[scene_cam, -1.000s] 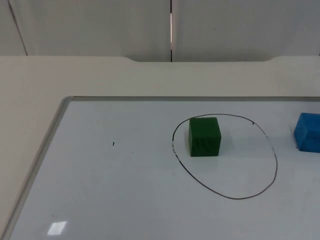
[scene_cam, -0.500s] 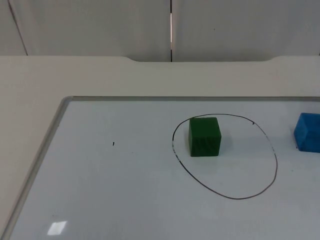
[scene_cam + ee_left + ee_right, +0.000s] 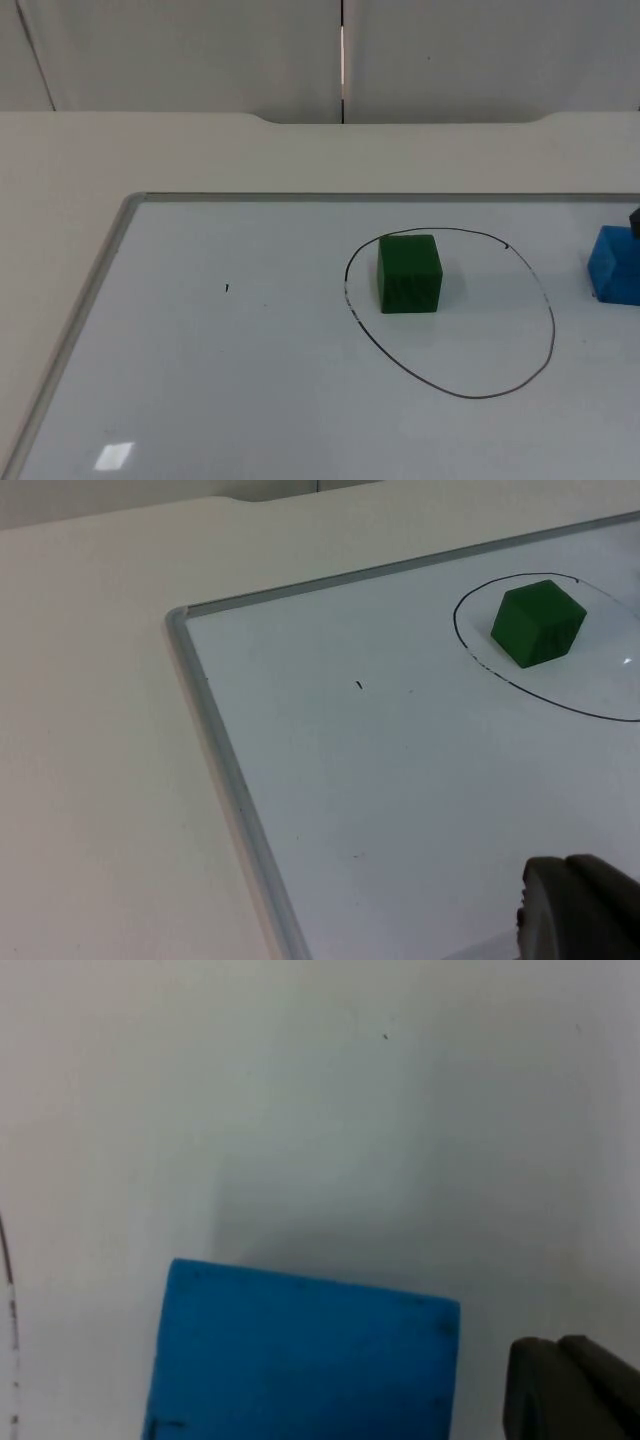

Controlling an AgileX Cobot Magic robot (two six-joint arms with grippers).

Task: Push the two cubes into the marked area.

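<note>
Green cube (image 3: 410,273) inside marked circle (image 3: 549,330), blue cube (image 3: 614,264) outside beside my right gripper (image 3: 634,217), jaw state unclear, left gripper (image 3: 580,910) waiting.

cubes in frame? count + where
2. Green cube sits inside the drawn circle, near its far-left edge. Blue cube sits outside it at the whiteboard's right, partly cut off.

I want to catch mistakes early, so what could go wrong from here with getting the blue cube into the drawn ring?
The right claw sits beside the blue cube, toward one corner; an off-centre push may spin it rather than slide it.

The blue cube lies outside the ring, at the picture's right edge in the top view, so a crooked push may be hard to follow.

The green cube stands close to the ring's line; a long push could knock it out.
</note>
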